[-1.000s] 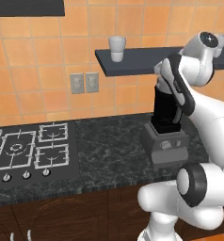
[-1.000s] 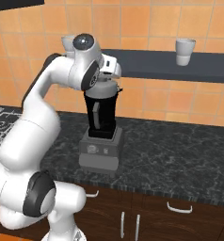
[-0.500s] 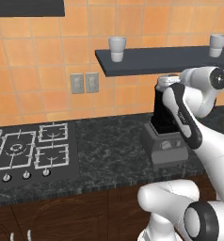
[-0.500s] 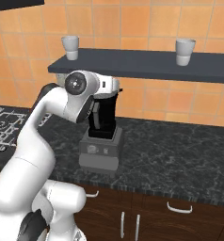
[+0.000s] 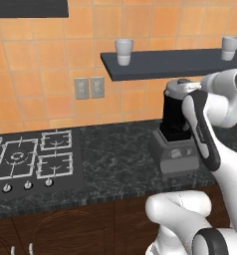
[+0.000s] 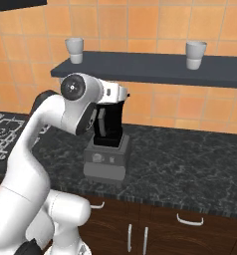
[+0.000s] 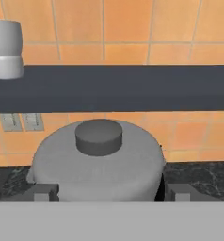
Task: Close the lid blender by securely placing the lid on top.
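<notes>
- Your hand (image 7: 111,193) stood at the bottom of the hand view with its finger tips (image 7: 44,193) spread to either side of the lid (image 7: 97,160). A dark sliver showed at the right tip, so I judged the jaws parted and not clamping it.
- The lid sat level on the mouth of the blender (image 5: 175,124), right of centre in the left base view, knob upward.
- I judged the placing done. What was left was to confirm it was seated firmly and draw the hand clear.
- The black jar hid whatever it held.
- The blender's base stood on the worktop (image 5: 115,149).
- Behind it ran the shelf (image 7: 132,87), with a white cup (image 7: 6,47) at the upper left. Its contents could not be told.
</notes>
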You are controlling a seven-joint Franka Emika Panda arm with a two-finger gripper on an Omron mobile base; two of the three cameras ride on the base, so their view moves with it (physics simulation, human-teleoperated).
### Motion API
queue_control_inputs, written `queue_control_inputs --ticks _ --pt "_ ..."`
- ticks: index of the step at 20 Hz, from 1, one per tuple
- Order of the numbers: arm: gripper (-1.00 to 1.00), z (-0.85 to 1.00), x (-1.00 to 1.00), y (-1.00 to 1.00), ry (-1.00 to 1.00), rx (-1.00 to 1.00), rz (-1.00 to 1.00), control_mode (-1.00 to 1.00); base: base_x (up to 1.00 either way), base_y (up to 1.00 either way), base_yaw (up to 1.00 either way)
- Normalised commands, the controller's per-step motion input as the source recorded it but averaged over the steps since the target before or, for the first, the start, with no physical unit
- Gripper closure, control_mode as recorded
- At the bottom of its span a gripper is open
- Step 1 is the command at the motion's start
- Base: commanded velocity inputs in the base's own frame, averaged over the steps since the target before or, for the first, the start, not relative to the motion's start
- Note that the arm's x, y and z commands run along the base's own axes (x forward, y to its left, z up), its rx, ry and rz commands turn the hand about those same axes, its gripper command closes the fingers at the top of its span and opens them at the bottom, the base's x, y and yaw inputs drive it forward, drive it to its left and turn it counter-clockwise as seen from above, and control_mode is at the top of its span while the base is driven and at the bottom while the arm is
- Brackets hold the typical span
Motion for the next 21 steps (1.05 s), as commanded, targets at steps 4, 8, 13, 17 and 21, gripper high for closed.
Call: queue_control_inputs --ticks 4,8,13,17,21 --pt "-1.0 0.07 -0.95 -0.23 0.06 0.0 -0.04 -1.0 0.0 0.0 0.0" --pt "-1.0 0.01 -0.98 -0.18 0.0 -0.01 -0.01 -1.0 0.0 0.0 0.0" --pt "-1.0 -0.09 -0.59 -0.34 0.0 -0.03 0.03 -1.0 0.0 0.0 0.0" --pt "-1.0 -0.03 -0.28 -0.39 0.0 0.0 0.02 -1.0 0.0 0.0 0.0" --pt "-1.0 -0.01 -0.2 -0.41 0.0 0.0 0.0 -1.0 0.0 0.0 0.0"
